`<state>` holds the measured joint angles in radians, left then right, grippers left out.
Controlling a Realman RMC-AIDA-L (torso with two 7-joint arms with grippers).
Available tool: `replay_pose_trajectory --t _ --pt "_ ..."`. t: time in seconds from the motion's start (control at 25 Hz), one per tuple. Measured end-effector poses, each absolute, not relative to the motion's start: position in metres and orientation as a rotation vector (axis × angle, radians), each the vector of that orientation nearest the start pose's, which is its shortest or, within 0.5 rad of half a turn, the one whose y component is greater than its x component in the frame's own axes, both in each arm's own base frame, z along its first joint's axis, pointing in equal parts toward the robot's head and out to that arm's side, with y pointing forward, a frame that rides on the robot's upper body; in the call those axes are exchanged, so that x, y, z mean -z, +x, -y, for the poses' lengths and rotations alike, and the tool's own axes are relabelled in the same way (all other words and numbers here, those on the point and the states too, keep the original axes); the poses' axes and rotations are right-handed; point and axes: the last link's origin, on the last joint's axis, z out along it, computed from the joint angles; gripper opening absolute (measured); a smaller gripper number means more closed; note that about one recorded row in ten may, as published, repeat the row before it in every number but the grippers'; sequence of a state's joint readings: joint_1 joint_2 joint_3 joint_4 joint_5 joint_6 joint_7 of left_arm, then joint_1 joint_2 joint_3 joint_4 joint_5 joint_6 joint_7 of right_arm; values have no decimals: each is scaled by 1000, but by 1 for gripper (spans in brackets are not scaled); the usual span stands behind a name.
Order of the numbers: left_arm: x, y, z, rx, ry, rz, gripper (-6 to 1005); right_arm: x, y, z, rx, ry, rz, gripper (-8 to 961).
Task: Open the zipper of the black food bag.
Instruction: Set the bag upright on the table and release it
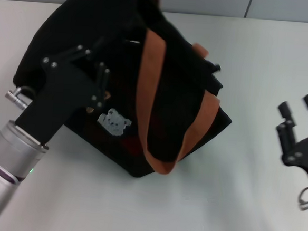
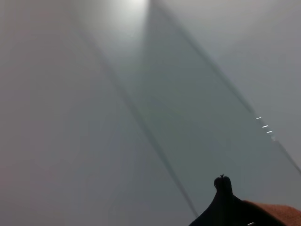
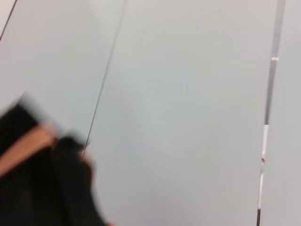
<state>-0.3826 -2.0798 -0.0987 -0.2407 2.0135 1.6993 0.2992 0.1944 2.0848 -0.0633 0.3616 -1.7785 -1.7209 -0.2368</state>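
Note:
The black food bag (image 1: 96, 32) lies tilted on the white table (image 1: 233, 195), left of centre in the head view. It has an orange-brown handle (image 1: 151, 94) draped over it and a pale bear patch (image 1: 114, 122) on its side. My left gripper (image 1: 102, 64) grips the bag's upper left side, black against black. Only a toothed end of the zipper (image 1: 216, 73) shows, at the bag's right corner; the pull is hidden. My right gripper (image 1: 297, 107) hovers open over bare table to the right of the bag, holding nothing. The left wrist view catches a bag corner (image 2: 225, 207).
A grey wall (image 1: 288, 8) runs behind the table's far edge. In the right wrist view the bag (image 3: 42, 193) and its handle (image 3: 23, 148) appear blurred, with wall panels behind.

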Motion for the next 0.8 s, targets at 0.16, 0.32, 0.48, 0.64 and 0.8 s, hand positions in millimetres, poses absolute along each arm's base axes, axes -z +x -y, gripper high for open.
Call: replay_pose_trajectory --t 0.16,0.32,0.48,0.64,0.8 --pt "51 -270 -241 901 -1771 32 95 42 294 -194 -1027 -1727 -264 352" --pt "51 -277 -232 894 -1771 76 95 36 299 -198 -1109 -1799 -320 437" --pt "53 -284 -226 920 -1814 148 96 36 294 -198 -1165 -1895 -290 583" --pt "70 -275 -226 948 -1935 153 96 35 290 -195 -1239 -2026 -258 667" --pt "87 -263 -229 960 -2072 108 97 27 289 -190 -1293 -2172 -204 666"
